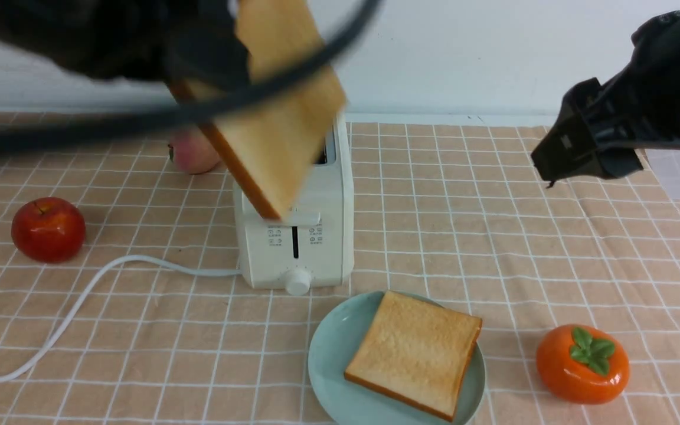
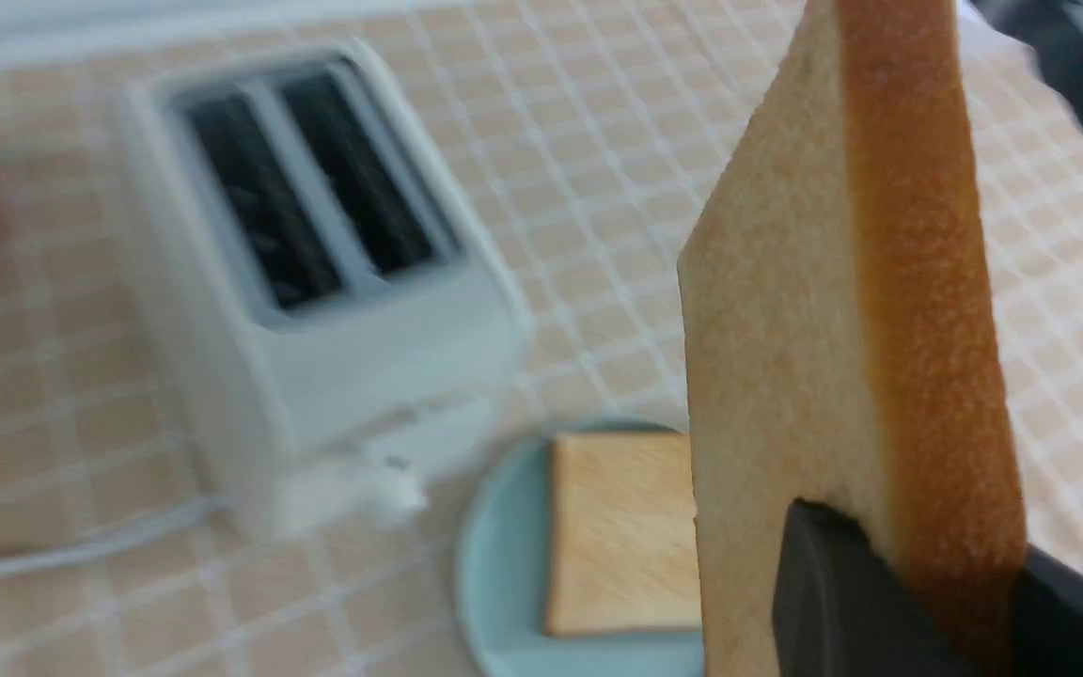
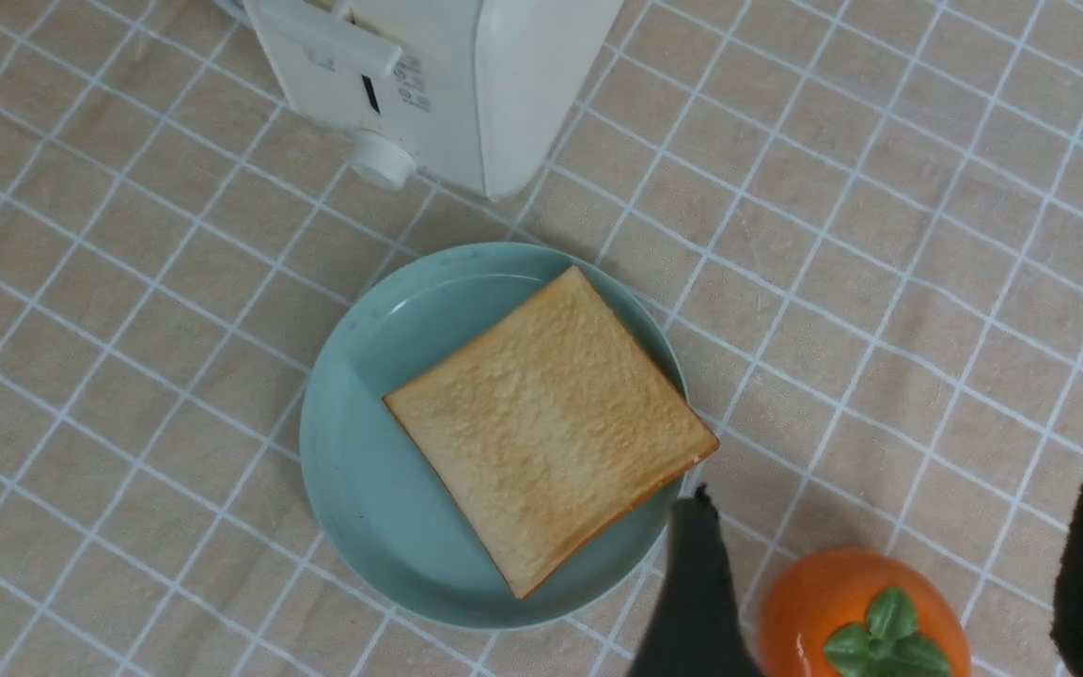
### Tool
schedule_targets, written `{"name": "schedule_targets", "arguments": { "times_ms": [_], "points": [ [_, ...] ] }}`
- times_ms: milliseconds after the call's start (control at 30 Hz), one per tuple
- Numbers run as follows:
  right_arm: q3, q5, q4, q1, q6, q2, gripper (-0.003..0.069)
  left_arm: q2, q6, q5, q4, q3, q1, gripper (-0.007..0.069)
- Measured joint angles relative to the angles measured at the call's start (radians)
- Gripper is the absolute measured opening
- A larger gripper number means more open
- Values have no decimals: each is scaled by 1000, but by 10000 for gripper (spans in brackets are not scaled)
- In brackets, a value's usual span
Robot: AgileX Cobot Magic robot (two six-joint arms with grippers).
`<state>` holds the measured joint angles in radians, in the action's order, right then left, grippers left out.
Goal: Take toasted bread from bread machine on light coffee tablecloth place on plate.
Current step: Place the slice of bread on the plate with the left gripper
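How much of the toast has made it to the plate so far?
One slice already lies on the plate. A second is in the left gripper, held up in the air, and still has to be set down. The toaster's slots show no bread.

The 2 black arms reach in high from opposite sides in the front view, the left arm [image 1: 80, 41] large and blurred near the camera, with a dark, curved, cable-like band [image 1: 293, 78] crossing in front of it. The left gripper [image 2: 927, 592] is clamped in a grip, its 2 fingers pressing from opposite sides and partly hidden in the left wrist view. The right arm [image 1: 667, 82] slants down and inward, and the right gripper [image 3: 899, 527] hangs open and unloaded, its 2 dark fingertips [image 3: 697, 527] well apart.
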<state>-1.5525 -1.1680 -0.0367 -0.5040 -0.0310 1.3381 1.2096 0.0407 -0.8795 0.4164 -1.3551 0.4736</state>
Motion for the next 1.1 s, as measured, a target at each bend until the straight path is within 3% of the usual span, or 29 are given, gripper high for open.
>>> {"name": "schedule_targets", "arguments": {
  "times_ms": [133,200,300,367,433,500,567,767,900,1067,1100],
  "points": [
    [0,-1,0,0,0,0,451,37,-122,182,349,290,1,90],
    [0,-1,-4,0,0,0,437,94,-230,297,587,440,1,90],
    [0,-2,-16,0,0,0,421,191,-442,391,870,546,1,90],
    [0,-2,-31,0,0,0,407,269,-643,417,1089,568,1,90],
    [0,-2,-39,0,0,0,397,329,-818,420,1202,569,1,90],
    [0,-2,-47,0,0,0,386,377,-935,435,1255,569,1,90],
    [0,-2,-50,0,0,0,377,413,-980,466,1274,569,1,90],
    [0,-17,-64,0,0,0,368,474,-987,494,1301,568,1,97],
    [0,-22,-68,0,0,0,368,480,-992,475,1304,566,1,192],
    [0,-25,-69,0,0,0,367,483,-996,475,1304,566,1,451],
    [0,-26,-69,0,0,0,367,483,-996,475,1304,566,1,462]
  ]
}}
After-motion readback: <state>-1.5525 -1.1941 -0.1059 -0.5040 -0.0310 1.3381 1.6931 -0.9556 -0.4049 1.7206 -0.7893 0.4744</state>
